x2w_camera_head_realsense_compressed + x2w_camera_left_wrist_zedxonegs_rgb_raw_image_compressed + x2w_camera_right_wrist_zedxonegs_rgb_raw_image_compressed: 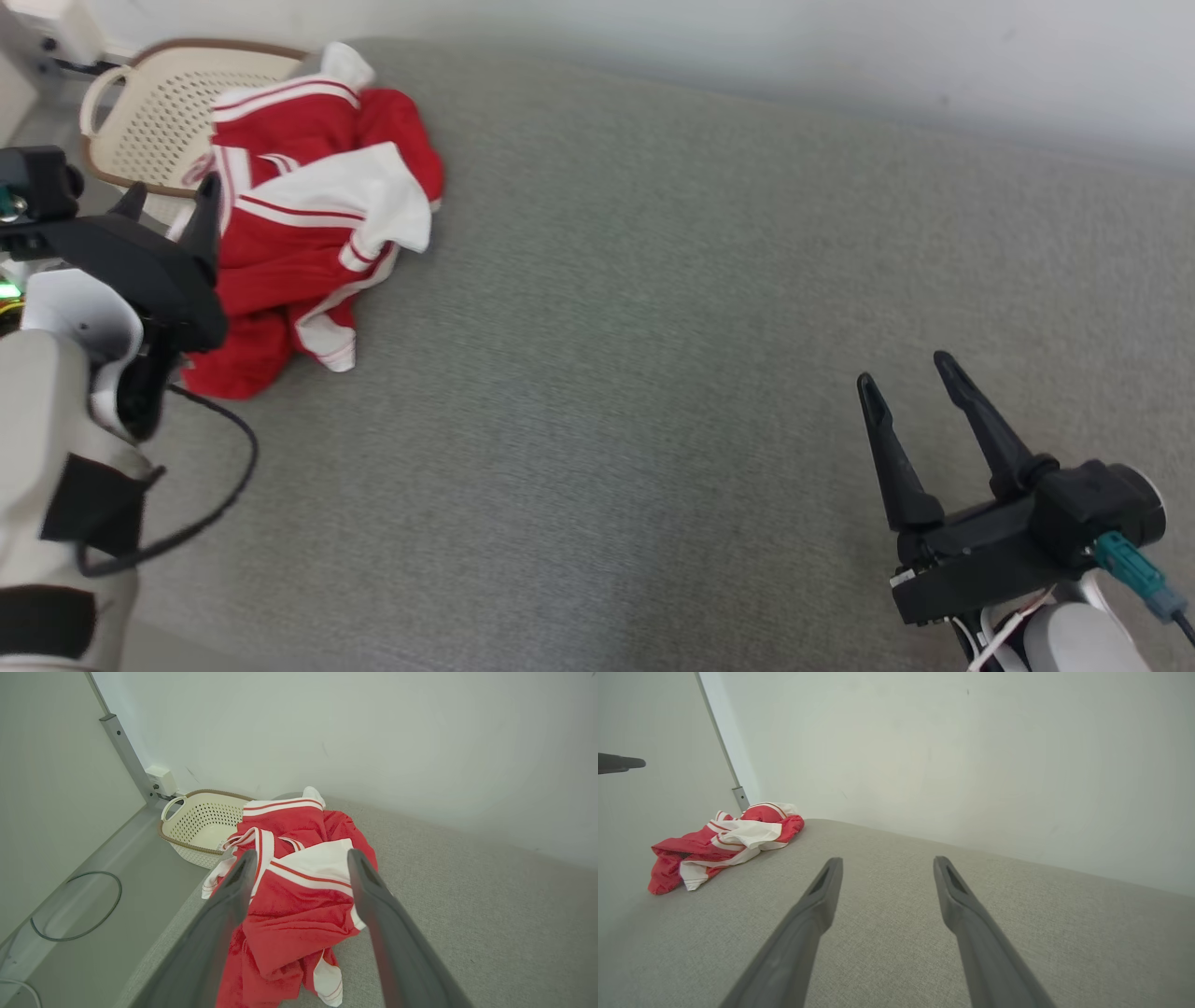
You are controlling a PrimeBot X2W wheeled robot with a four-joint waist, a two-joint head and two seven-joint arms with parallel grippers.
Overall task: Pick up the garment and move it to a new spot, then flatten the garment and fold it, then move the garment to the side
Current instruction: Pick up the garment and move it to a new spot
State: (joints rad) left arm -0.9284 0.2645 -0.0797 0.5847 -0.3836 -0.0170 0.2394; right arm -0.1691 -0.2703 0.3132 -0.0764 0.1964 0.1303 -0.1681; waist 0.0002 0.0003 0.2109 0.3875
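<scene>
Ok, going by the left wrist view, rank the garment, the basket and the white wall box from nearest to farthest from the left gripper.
1. The garment: straight ahead of the left gripper, crumpled just past its open fingers.
2. The basket: beyond the garment, toward that view's left.
3. The white wall box: farthest, behind the basket, low on the wall.

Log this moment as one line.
stage: pre-grasp | left tool: open, pointed at red-and-white garment | right tool: open, over grey fabric surface | garment: crumpled, near cream basket

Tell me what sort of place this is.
Probably an indoor laundry-folding workstation: a wide grey fabric-covered surface against a plain white wall, a perforated laundry basket beside it, and a crumpled garment.
</scene>
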